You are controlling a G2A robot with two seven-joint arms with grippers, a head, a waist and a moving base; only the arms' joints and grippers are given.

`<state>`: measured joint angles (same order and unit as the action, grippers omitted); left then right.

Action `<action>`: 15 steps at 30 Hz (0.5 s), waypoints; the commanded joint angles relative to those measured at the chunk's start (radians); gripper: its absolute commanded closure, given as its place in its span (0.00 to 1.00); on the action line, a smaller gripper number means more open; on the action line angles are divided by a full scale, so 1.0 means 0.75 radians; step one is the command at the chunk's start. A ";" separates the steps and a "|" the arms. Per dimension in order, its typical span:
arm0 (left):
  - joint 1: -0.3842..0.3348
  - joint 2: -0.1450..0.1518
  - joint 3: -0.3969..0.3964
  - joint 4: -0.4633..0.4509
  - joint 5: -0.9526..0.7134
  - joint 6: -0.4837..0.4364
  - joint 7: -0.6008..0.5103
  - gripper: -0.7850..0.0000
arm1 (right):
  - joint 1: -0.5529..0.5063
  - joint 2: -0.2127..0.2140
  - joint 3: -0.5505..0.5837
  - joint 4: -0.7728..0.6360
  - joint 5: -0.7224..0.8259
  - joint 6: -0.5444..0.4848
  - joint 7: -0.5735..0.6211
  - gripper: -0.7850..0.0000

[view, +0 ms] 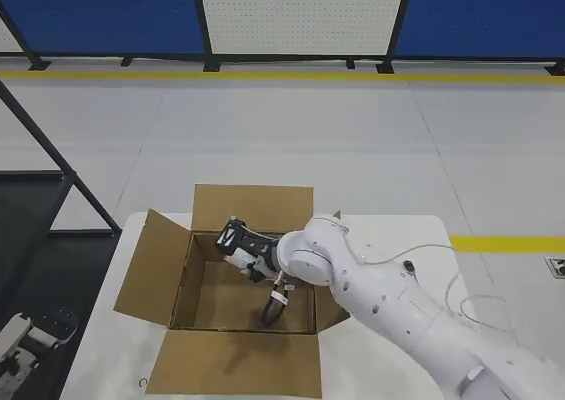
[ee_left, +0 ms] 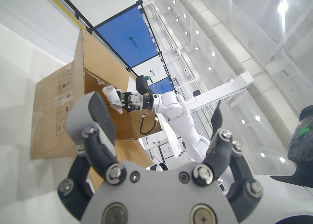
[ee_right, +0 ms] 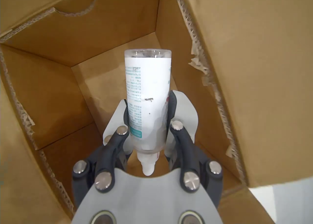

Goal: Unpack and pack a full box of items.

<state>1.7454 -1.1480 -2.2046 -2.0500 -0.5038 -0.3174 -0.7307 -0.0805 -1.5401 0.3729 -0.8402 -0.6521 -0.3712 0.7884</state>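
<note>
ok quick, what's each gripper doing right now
left gripper: open, empty
right gripper: shut on the white bottle

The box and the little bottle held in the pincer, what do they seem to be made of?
The box looks like corrugated cardboard, matte brown: its torn edges show wavy fluting. The bottle in the right pincer seems clear glossy plastic with a white printed label; its see-through end suggests so, though glass can't be ruled out.
</note>
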 commanded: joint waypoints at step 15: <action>0.000 0.000 0.000 0.000 0.000 0.000 0.000 0.00 | -0.038 -0.047 -0.039 0.033 -0.059 0.040 0.053 1.00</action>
<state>1.7454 -1.1480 -2.2046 -2.0500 -0.5038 -0.3174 -0.7307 -0.1043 -1.5685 0.3499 -0.8288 -0.6941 -0.3341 0.8287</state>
